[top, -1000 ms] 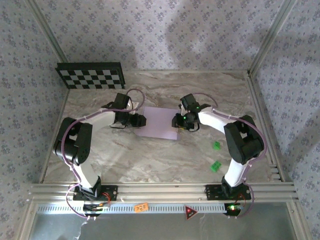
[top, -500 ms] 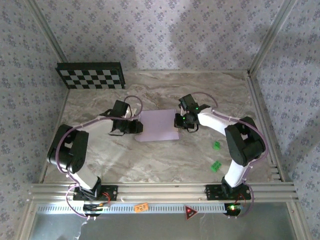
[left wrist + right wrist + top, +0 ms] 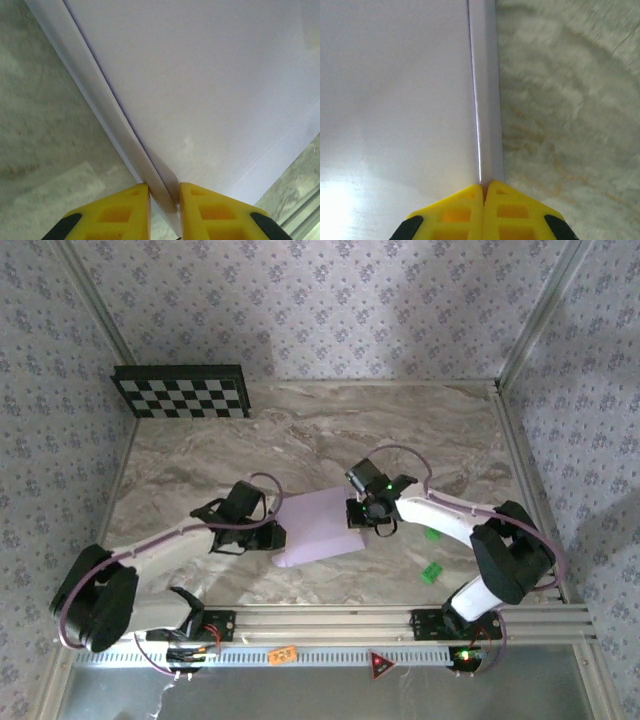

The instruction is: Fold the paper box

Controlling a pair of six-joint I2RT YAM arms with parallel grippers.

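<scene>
The pale lavender box (image 3: 318, 530) lies on the marble bench (image 3: 300, 430), front of centre, between the arms. The left claw (image 3: 165, 194), narrow, pinches the box's raised left flap. The right claw (image 3: 484, 189), closed tight, grips the right wall. The writing on the orange tag (image 3: 284, 652) on the front rail is too small to read.

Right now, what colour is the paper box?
The paper box is pale lavender, clearest from top external.

This looks like a robot lab: a small booth with flowery walls (image 3: 330, 300), a metal frame (image 3: 320, 620), a stone-look table (image 3: 420, 420), a checkered board (image 3: 180, 392), and a left arm (image 3: 165, 540) and right arm (image 3: 440, 512) bolted down.
</scene>
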